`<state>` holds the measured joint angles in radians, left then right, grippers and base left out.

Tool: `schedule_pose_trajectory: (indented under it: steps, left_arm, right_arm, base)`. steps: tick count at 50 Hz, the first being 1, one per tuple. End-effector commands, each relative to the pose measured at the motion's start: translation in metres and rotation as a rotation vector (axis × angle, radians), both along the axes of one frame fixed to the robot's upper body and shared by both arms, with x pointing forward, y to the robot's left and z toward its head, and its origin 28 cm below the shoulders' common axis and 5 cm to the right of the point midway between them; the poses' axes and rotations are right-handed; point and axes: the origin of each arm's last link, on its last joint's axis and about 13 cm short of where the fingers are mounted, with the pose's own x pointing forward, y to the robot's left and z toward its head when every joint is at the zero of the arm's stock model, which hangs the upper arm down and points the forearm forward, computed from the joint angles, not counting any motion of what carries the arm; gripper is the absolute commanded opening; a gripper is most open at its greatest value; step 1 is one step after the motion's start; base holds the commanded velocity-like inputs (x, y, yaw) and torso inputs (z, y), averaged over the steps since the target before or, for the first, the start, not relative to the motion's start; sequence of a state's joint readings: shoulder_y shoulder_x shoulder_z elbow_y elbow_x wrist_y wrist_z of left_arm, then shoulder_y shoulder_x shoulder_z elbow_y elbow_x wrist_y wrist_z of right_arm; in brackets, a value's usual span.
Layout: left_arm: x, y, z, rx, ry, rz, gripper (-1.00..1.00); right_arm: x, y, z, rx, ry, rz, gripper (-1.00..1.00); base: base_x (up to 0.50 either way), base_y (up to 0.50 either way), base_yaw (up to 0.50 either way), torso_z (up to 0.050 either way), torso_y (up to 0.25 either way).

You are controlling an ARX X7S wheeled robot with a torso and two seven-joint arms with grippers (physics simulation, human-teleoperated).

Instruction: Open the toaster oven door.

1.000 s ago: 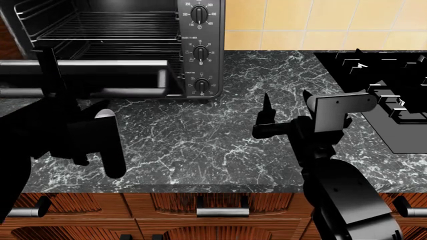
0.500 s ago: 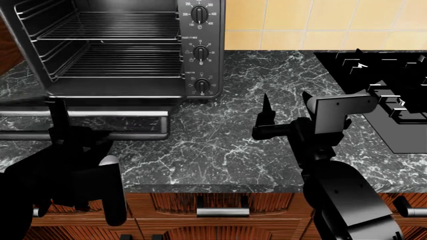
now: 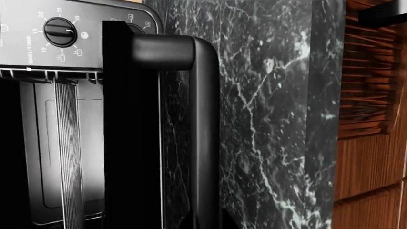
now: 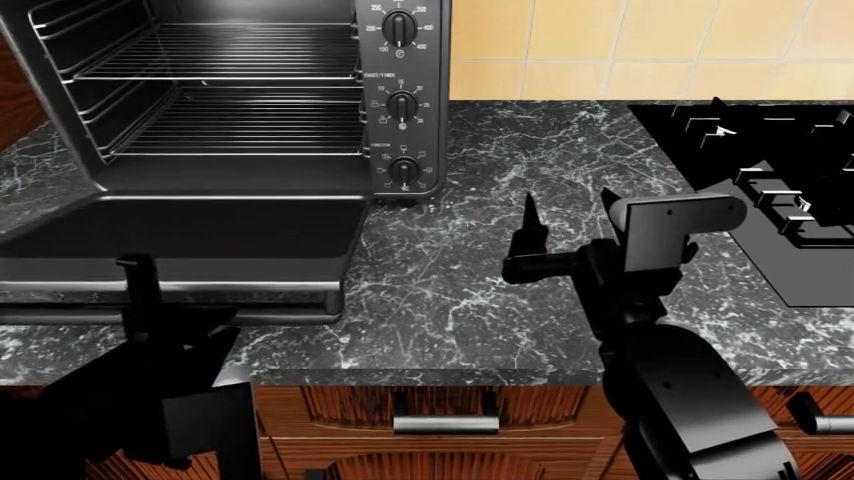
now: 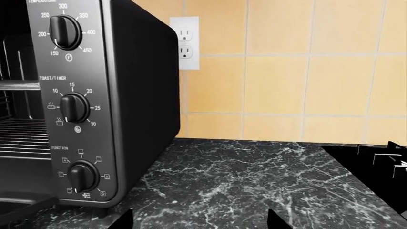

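Half a second's change: the door (image 4: 200, 240) has swung lower and now lies almost flat, jutting forward over the table (image 4: 454, 300). The left gripper (image 4: 147, 300) has dropped with it, and the right arm has barely moved.
Drawers: brown ribbed wood under the table edge, with two steel bar handles (image 4: 447, 425) in view.
Left gripper: black, at the door's front edge. One finger (image 4: 135, 280) stands upright across the handle (image 3: 205, 143); I cannot tell whether the fingers pinch it.
Right gripper (image 4: 571, 215): two pointed black fingers spread apart, holding nothing, above bare table right of the oven.
Door: one wide dark glass panel in a grey metal frame, with one rounded dark bar handle along its near edge.
Table: black marble with white veins, polished.
Toaster oven (image 4: 400, 60): boxy grey metal at the back left, its mouth uncovered, with two wire racks (image 4: 227, 110) inside and three black dials (image 5: 66, 31) in a column.
Stovetop (image 4: 801, 200): flat and black, far right.
Wall: glossy yellow tiles (image 4: 641, 40) and one white double outlet (image 5: 184, 43).
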<state>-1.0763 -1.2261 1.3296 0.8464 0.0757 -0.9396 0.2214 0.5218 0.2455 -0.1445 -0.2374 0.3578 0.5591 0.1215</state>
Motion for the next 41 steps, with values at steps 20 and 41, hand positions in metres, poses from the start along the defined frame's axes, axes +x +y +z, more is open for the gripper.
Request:
schedule_pose_trajectory:
  steps: [20,41]
  left_arm:
    - [0.002,-0.003,-0.044,-0.029,0.072,-0.034,-1.00]
    - [-0.005,-0.001,-0.085,-0.042,0.160,-0.034,-1.00]
  right_arm:
    - [-0.001,-0.002,-0.004,-0.002,0.009,-0.014,1.00]
    - [-0.001,-0.002,-0.007,-0.011,0.018,-0.016,1.00]
  base:
    - [0.00,0.00,0.00,0.001,0.000]
    - [0.00,0.00,0.00,0.000,0.000]
